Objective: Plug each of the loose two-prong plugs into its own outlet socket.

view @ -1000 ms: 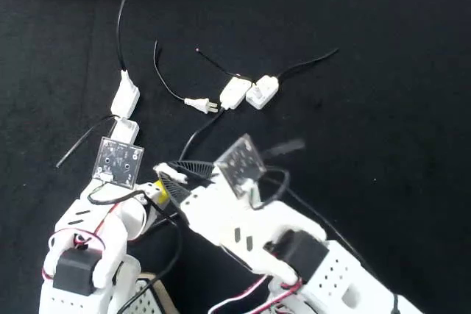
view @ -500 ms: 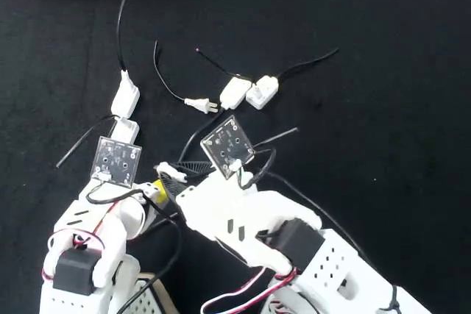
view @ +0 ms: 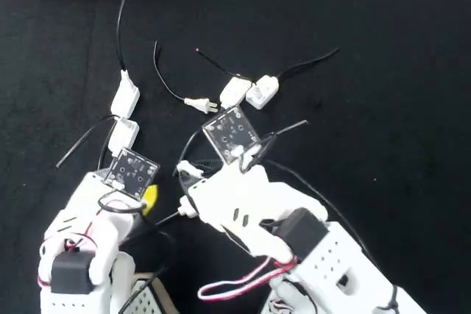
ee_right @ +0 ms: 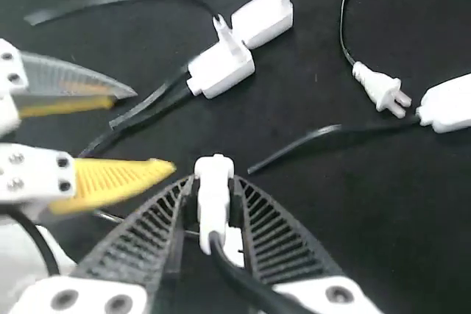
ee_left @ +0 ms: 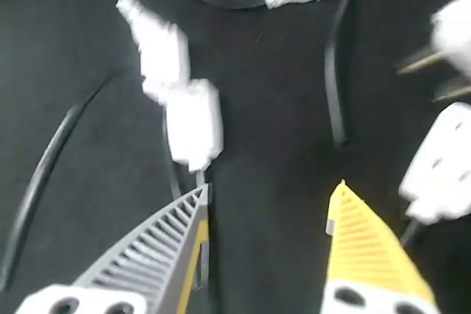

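My right gripper (ee_right: pixel 213 182) is shut on a white plug (ee_right: pixel 214 189) with a black cable; I cannot make out its prongs. In the high view that plug (view: pixel 190 171) sits just left of the right arm's wrist. My left gripper (ee_left: pixel 268 200) stands open above the black cloth, close beside it, its yellow finger (view: pixel 149 198) showing. Just ahead lies a joined plug and socket pair (ee_left: pixel 180 97) (view: pixel 124 115). A loose two-prong plug (view: pixel 200 104) (ee_right: pixel 379 90) lies mid-table, its prongs facing a white socket (view: pixel 234 92). A second socket (view: pixel 262 92) lies beside the first.
Black cables (view: pixel 121 23) trail from each white piece across the black cloth (view: pixel 383 108). The two arms stand close together at the table's near edge. A cable end (view: pixel 303 123) sticks out to the right of the right wrist.
The right arm has shifted slightly right with the plug held. The left arm's wrist has shifted slightly left and back. The pieces on the table have not moved.
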Controlling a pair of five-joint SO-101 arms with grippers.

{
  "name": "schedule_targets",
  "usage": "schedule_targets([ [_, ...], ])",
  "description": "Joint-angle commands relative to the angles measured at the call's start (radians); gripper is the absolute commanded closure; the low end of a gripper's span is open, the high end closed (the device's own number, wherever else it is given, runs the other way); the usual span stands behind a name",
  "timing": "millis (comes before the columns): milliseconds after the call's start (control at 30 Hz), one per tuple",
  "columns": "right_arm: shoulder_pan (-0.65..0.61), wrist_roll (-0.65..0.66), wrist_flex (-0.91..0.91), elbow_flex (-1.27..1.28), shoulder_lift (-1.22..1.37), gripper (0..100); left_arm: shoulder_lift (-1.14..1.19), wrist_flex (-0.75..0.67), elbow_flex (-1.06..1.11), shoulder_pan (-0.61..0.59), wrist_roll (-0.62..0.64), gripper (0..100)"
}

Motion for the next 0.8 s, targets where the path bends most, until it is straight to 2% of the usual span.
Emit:
schedule_targets([
  [0, 0.017, 0.009, 0.037, -0.111, 0.136, 98.7, -0.002, -0.005, 0.045, -0.177, -0.121, 74],
  [100, 0.012, 0.005, 0.187, -0.229, 0.289, 98.7, -0.002, -0.006, 0.111, -0.248, -0.143, 74],
  [200, 0.015, 0.003, 0.299, -0.315, 0.438, 98.7, -0.002, -0.006, 0.18, -0.263, -0.126, 74],
  [367, 0.015, 0.005, 0.215, -0.285, 0.588, 98.7, -0.002, -0.114, 0.269, -0.292, -0.046, 74],
  [533, 0.04, 0.005, 0.196, -0.265, 0.622, 98.7, -0.002, -0.163, 0.306, -0.366, -0.051, 74],
  [767, 0.124, 0.005, 0.155, -0.211, 0.625, 98.7, -0.002, -0.183, 0.326, -0.361, -0.052, 74],
])
